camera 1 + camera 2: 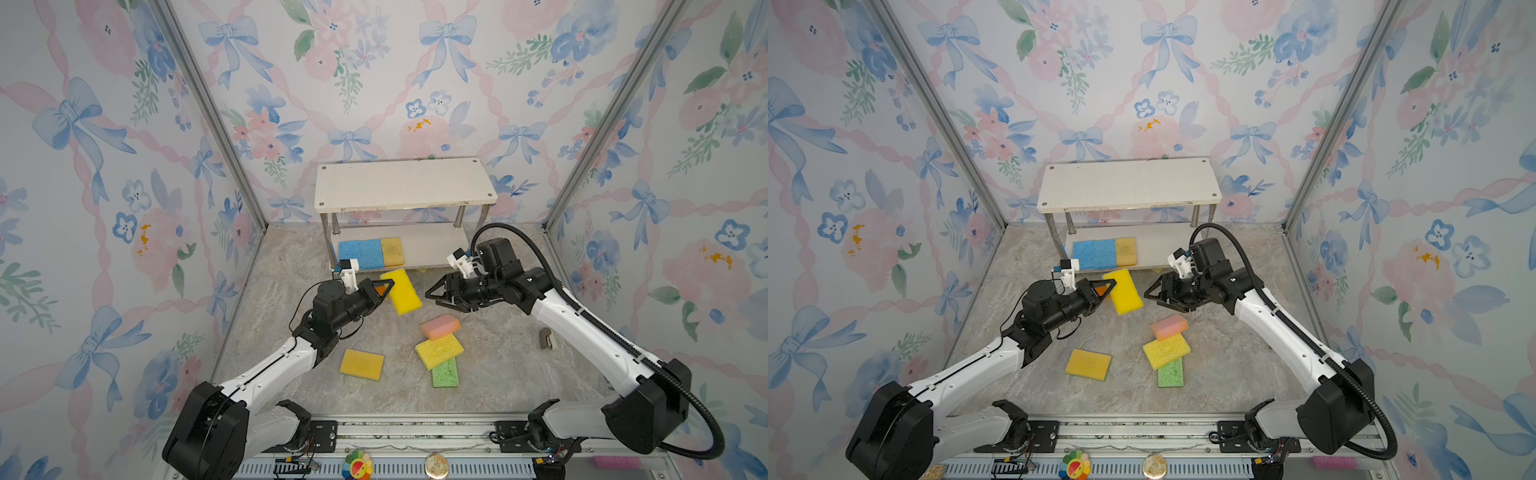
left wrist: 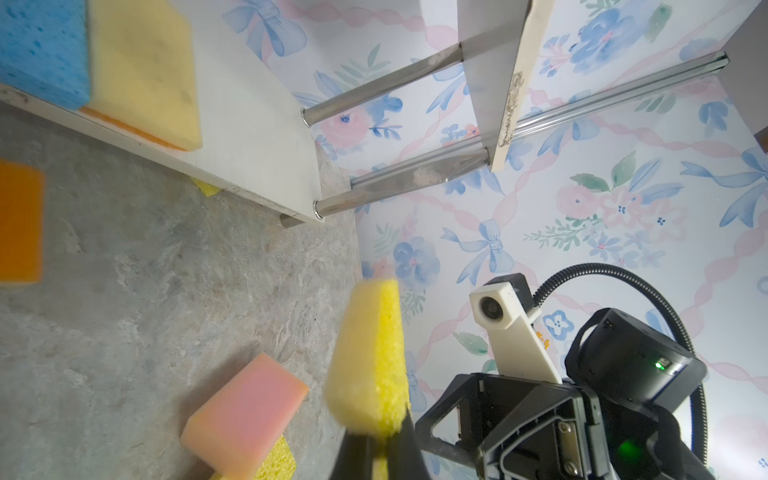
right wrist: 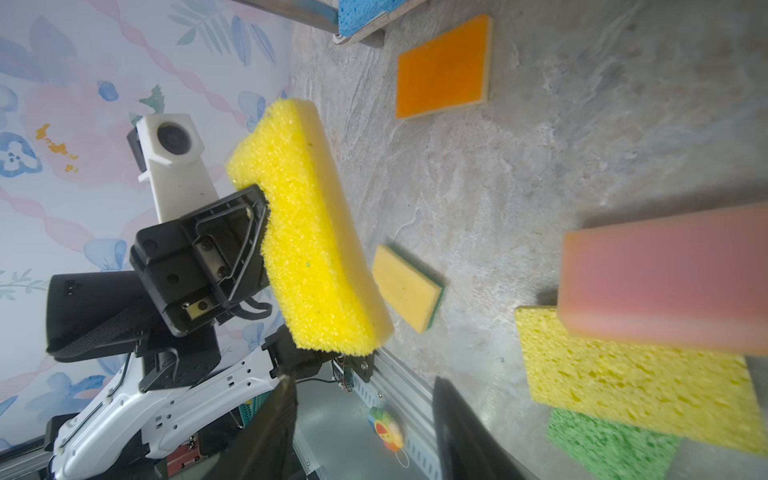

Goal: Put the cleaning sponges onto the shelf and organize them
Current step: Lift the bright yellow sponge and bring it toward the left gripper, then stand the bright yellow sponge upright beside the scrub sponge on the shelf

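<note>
The left tool [image 1: 386, 287] is clenched on a yellow sponge [image 1: 402, 293], pinching one long edge so that most of the slab juts out free and clear of the bench [image 1: 498, 365]. That hold looks chosen so the sponge's free side is left out for the right tool to take in a handover. Facing it from just beside the sponge's free side, the right tool [image 1: 433, 297] stands released with nothing between its jaws, so the left arm alone bears the load. On the lower board, straight behind the held sponge, two blue sponges [image 1: 360, 252] lie touching, with a tan-yellow sponge [image 1: 392, 250] butted against them. They are packed at one end, leaving bare board for more. An orange sponge [image 3: 442, 66] waits on the bench near the shelf's front. Nearer the arms' bases, a pink sponge [image 1: 440, 326] leans on a second yellow one [image 1: 439, 351], which overlaps a green sponge [image 1: 444, 372]. Another tan-yellow sponge [image 1: 361, 364] lies apart.
</note>
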Robot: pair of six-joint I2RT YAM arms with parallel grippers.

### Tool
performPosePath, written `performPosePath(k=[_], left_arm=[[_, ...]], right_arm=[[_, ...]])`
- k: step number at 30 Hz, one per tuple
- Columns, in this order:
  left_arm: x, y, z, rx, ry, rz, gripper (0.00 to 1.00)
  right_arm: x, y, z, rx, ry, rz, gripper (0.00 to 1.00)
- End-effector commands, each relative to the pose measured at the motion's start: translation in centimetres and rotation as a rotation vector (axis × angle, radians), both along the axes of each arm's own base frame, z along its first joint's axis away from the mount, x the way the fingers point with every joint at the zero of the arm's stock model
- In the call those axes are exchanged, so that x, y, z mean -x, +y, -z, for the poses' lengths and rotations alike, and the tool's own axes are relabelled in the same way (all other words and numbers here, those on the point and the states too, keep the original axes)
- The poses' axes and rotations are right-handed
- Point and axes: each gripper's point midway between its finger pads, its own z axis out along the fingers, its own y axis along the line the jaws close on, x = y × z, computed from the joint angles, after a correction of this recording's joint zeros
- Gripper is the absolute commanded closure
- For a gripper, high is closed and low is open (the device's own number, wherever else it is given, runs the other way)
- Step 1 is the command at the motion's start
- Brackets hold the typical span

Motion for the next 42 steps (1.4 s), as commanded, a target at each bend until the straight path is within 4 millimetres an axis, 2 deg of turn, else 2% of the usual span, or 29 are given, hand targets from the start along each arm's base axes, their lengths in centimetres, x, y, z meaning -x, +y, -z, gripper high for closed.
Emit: performPosePath(k=[1, 7, 16, 22, 36, 42], left_arm=[[-0.2, 0.8, -0.8, 0.050, -0.010, -0.039, 1.00], [0.4, 1.0, -1.1, 0.076, -0.012, -0.031, 1.00], [0.8, 1.7, -1.7, 0.098, -0.024, -0.041, 1.00], [0.9, 1.8, -1.8, 0.103, -0.023, -0.042, 1.00], [0.6, 1.9, -1.7, 0.096, -0.023, -0.052, 1.00], [0.4, 1.6, -1.2, 0.088, -0.010, -0.045, 1.00]], right_arm=[[0.2, 1.2, -0.7, -0.054, 0.003, 0.014, 0.44], [0.1, 2.5, 0.0, -0.062, 0.005, 0.001, 0.45], [0.0, 4.0, 1.0, -0.067, 0.026, -0.018, 0.52], [-0.2, 4.9, 0.7, -0.090, 0.022, -0.024, 0.57], [0.5, 4.6, 1.0, -0.082, 0.035, -0.040, 0.79], [0.5, 4.3, 1.0, -0.074, 0.028, -0.032, 1.00]])
